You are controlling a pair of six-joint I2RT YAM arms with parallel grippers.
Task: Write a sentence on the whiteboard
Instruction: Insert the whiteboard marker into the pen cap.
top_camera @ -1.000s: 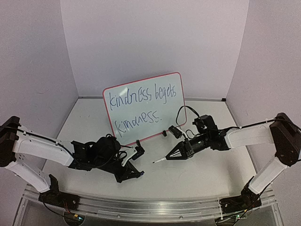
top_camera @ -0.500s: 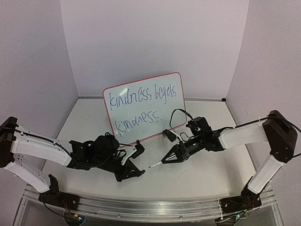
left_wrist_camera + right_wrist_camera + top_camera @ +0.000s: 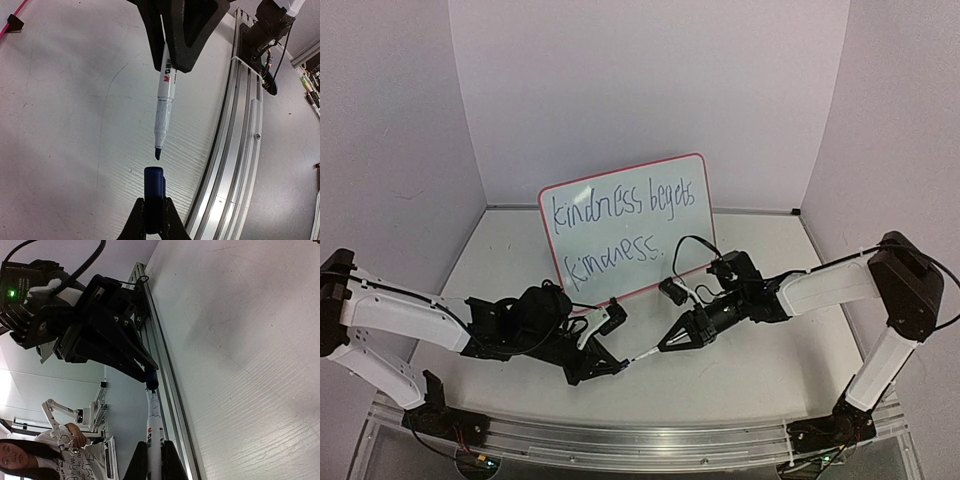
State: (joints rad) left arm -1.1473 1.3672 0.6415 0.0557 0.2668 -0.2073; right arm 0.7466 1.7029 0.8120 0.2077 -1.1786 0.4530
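The left gripper (image 3: 153,216), low over the table (image 3: 770,370) near its front edge, is clamped on a dark-blue cap (image 3: 154,186), whose open end points at the right arm. Facing it, the right gripper (image 3: 153,464) is closed around the barrel of a white marker (image 3: 165,95), which it holds out tip first toward the cap. In the left wrist view the dark chisel tip sits just short of the cap's mouth, in line with it, with a thin gap between them. From the right wrist view marker and cap look end to end, and whether they touch cannot be told there. From above, the two grippers meet nose to nose in front of the middle of the table, just behind the aluminium rail (image 3: 650,440) that carries the arm bases.

Behind them, toward the back wall, stands the whiteboard (image 3: 688,252), red-rimmed and tilted slightly counterclockwise, on two small black feet at its lower edge. The sentence (image 3: 620,208) runs across it in thin dark-blue handwriting, "kindness begets" on the upper line and "kindness." below. The board is well apart from both grippers, and neither arm touches it. A black cable loops up from the right wrist in front of the board's lower right corner.
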